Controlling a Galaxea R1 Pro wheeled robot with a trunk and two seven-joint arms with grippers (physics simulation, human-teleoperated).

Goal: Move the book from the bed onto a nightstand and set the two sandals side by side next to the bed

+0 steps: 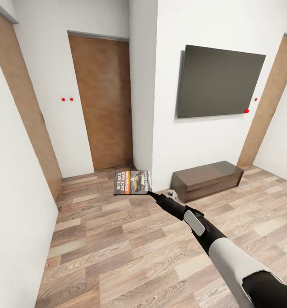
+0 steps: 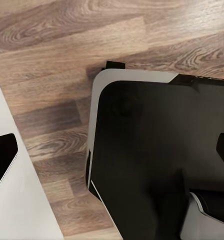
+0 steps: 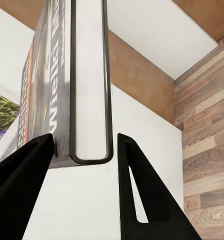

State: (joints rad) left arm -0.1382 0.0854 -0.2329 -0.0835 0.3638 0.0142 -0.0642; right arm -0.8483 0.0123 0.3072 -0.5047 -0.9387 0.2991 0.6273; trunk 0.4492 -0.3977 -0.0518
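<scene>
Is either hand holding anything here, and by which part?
The right hand holds the book, pinched at one edge near a corner between its fingers.

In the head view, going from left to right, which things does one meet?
Left door → book held in the right gripper → low cabinet with the wall screen above it → right door.

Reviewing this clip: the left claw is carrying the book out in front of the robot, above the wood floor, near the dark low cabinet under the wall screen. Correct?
Not quite: it is the right claw that holds the book, as the head view shows. The right wrist view shows its fingers either side of the book's edge. The rest stands.
</scene>
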